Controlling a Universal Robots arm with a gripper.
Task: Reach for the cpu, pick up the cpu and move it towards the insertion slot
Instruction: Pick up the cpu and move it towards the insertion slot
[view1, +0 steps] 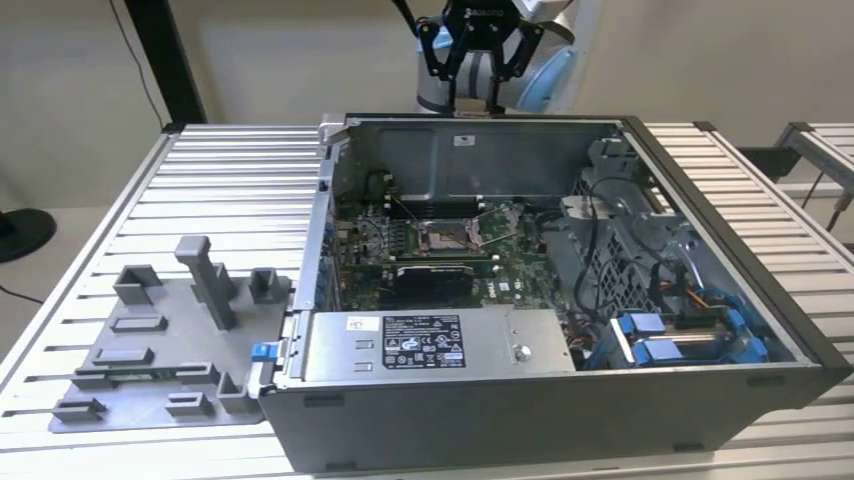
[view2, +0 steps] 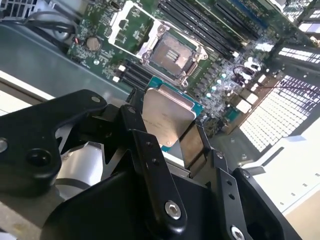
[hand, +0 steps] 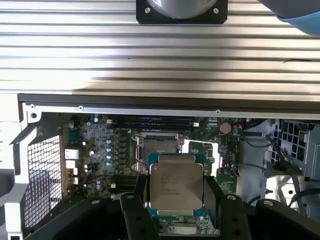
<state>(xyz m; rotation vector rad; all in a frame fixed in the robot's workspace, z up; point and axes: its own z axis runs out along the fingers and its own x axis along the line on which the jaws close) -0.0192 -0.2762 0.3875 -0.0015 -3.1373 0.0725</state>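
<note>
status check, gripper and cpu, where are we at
Gripper shut on the cpu, held above the open computer case. Insertion slot open, dark centre bare. Nothing seen between cpu and slot.

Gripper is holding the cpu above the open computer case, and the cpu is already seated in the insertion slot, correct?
Not seated. Both wrist views show the cpu held between the gripper fingers, with the insertion slot empty on the board beneath. The gripper does hold it above the open computer case.
</note>
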